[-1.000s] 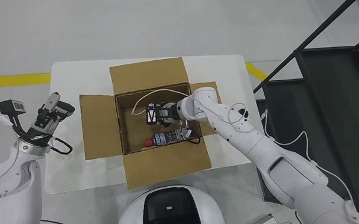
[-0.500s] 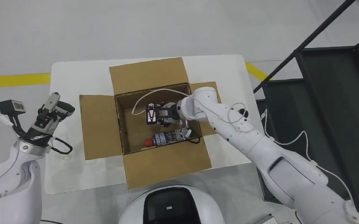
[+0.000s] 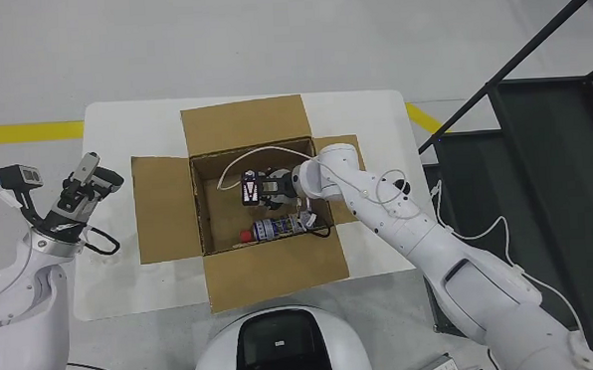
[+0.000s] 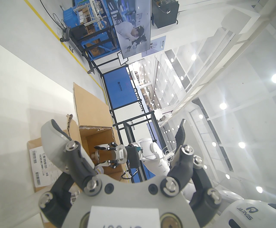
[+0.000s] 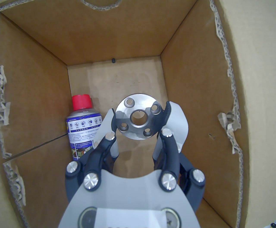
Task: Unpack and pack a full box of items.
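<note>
Flange, steel: likely heavy, rigid, slick; your right gripper pinches its rim, the best hold; left gripper spread wide.

White table is viewed from above. One open cardboard box is set directly on it, about mid-table. All four flaps are folded outward. The side flaps are spread over the tabletop, and bare white surface is left around them.

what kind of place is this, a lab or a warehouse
Probably a robot test hall or demo floor: a yellow floor line by the white table, blue shelving, and a large wall screen.
</note>
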